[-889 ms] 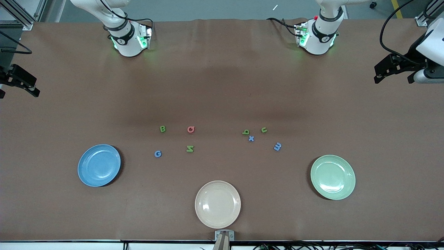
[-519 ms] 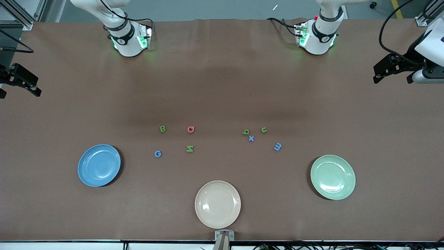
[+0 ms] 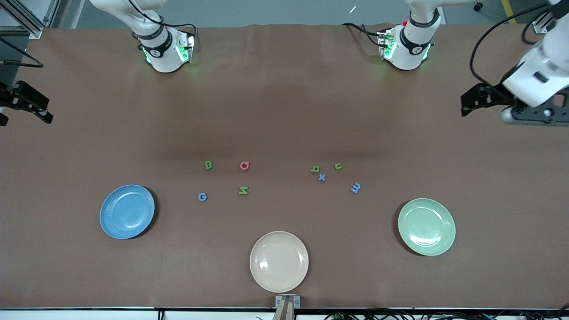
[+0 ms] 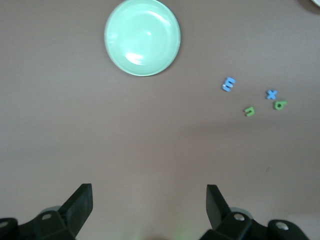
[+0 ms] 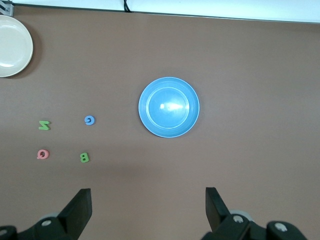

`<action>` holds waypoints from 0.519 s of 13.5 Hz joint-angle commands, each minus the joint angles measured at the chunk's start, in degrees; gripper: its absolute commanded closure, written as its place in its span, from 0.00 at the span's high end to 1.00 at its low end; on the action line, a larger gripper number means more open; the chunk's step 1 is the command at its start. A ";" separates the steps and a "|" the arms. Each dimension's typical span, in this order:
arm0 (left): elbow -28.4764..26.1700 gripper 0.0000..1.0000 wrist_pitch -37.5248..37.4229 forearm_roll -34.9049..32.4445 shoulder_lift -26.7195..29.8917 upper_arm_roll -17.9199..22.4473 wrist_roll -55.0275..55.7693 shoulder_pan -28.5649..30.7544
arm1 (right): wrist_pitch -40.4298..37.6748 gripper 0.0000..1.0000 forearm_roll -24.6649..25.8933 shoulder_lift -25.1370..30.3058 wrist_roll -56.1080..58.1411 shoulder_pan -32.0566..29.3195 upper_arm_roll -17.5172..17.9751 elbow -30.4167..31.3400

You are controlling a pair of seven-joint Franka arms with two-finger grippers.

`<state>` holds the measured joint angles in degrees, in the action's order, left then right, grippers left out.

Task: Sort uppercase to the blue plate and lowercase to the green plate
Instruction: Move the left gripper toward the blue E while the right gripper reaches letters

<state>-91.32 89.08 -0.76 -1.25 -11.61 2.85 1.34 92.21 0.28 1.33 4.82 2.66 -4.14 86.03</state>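
Note:
Uppercase green B (image 3: 208, 165), red Q (image 3: 245, 166), blue G (image 3: 202, 197) and green N/Z (image 3: 243, 190) lie beside the blue plate (image 3: 127, 211). Lowercase green b (image 3: 315, 169), blue x (image 3: 322, 177), green u (image 3: 338, 166) and blue m (image 3: 355, 187) lie near the green plate (image 3: 426, 226). Both plates hold nothing. My left gripper (image 3: 482, 104) is open and empty, high over bare table at the left arm's end (image 4: 149, 200). My right gripper (image 3: 24, 119) is open and empty, over the right arm's end (image 5: 148, 200).
A cream plate (image 3: 279, 261) sits at the table's edge nearest the front camera, between the two coloured plates. The two arm bases stand at the edge farthest from that camera. A brown cloth covers the table.
My left gripper has moved in from the table's end toward the middle. The right gripper has barely shifted. The letters and plates have not moved.

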 commanded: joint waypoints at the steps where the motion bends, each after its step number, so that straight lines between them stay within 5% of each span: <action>1: 1.67 1.00 3.18 -0.74 -5.86 -1.31 -0.12 -2.74 | -0.72 1.00 0.25 0.42 -0.96 0.42 -0.08 -0.25; 7: -0.78 1.00 19.17 -2.40 -16.76 -1.48 -0.13 -7.13 | -0.72 1.00 0.25 0.42 -0.52 0.33 -0.16 -0.16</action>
<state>-91.81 104.07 -1.77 -15.26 -13.00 2.95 -4.12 92.16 0.28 1.33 4.82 2.66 -4.18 86.01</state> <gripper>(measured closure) 0.000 0.000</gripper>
